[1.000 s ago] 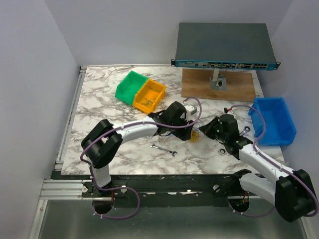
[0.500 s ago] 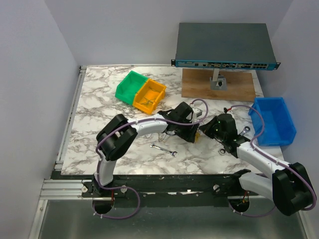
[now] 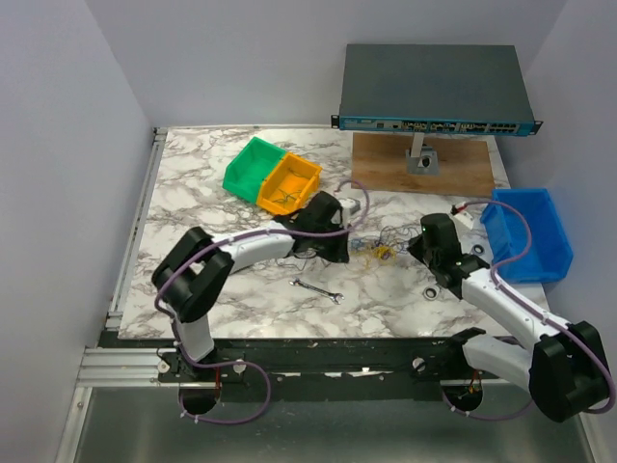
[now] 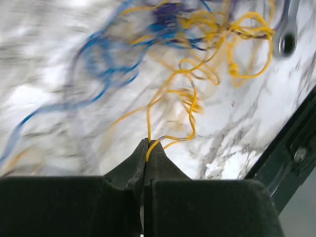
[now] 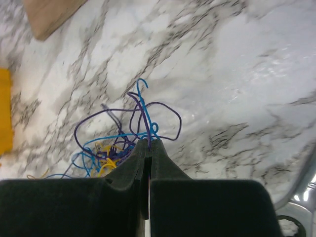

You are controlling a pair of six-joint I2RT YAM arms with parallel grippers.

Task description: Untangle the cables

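A yellow wire (image 4: 148, 123) has just been pinched by the left pincer (image 4: 146, 146), which was spread a moment ago. Blue and purple wires (image 5: 146, 126) are pinched by the right pincer (image 5: 149, 143). The cables (image 3: 383, 248) are now stretched between both pincers, so the clump is likely being loosened.

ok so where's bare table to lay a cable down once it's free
Bare marble left of the green bin, out to the table edge; also the near strip right of the wrench. Crowded mid-table: cables strung between left hand and right hand, blue bin to their right.
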